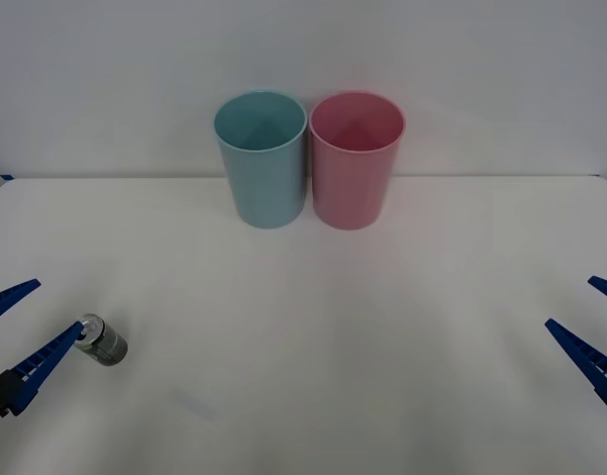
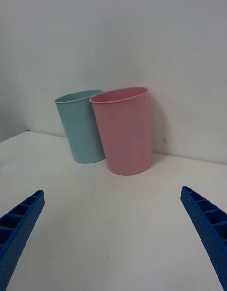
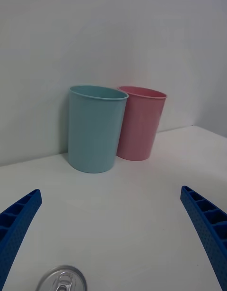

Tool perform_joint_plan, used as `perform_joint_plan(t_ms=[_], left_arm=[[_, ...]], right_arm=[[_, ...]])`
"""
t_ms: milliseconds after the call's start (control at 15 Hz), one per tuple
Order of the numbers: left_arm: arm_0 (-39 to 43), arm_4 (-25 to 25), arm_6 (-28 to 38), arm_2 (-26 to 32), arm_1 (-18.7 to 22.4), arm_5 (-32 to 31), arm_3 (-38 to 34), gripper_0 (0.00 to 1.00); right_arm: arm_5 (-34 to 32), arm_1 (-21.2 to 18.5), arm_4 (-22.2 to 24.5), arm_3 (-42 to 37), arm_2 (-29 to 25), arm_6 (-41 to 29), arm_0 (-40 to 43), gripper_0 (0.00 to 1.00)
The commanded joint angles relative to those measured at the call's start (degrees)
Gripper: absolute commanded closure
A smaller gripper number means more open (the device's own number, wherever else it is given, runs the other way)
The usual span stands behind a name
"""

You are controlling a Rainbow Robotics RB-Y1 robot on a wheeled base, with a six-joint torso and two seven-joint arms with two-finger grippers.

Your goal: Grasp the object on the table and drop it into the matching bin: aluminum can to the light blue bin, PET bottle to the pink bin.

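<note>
The aluminum can (image 1: 103, 340), small and dark with a silver lid, stands on the white table (image 1: 313, 327) near its front left. My left gripper (image 1: 26, 332) is open, and the tip of one blue finger is well above the can. In the left wrist view the can's lid and pull tab (image 3: 61, 278) show low between the spread fingers of that gripper (image 3: 109, 192). At the back centre the light blue bin (image 1: 260, 158) and the pink bin (image 1: 356, 158) stand side by side, touching. My right gripper (image 1: 592, 322) hangs open and holds nothing at the far right.
A plain white wall rises right behind the bins. Wide bare tabletop lies between the can and the bins. In the right wrist view the pink bin (image 2: 124, 130) is nearer than the light blue bin (image 2: 81, 126).
</note>
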Motion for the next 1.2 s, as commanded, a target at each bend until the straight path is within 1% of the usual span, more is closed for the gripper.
perform_joint_plan(t_ms=[67,133,267,600,1200], left_arm=[[0.0,0.0,0.0,0.0,0.0,0.0,0.0,0.00],[-0.3,0.2,0.1,-0.3,-1.6,0.0,1.0,0.00],[-0.3,1.2,0.1,-0.9,-1.3,0.0,0.9,0.00],[1.4,1.6,-0.1,-0.2,-1.2,0.7,1.0,0.00],[7.5,2.1,-1.0,0.1,-1.2,6.0,1.0,0.00]], right_arm=[[0.0,0.0,0.0,0.0,0.0,0.0,0.0,0.00],[0.0,0.0,0.0,0.0,0.0,0.0,0.0,0.00],[0.0,0.0,0.0,0.0,0.0,0.0,0.0,0.00],[0.0,0.0,0.0,0.0,0.0,0.0,0.0,0.00],[0.0,0.0,0.0,0.0,0.0,0.0,0.0,0.00]])
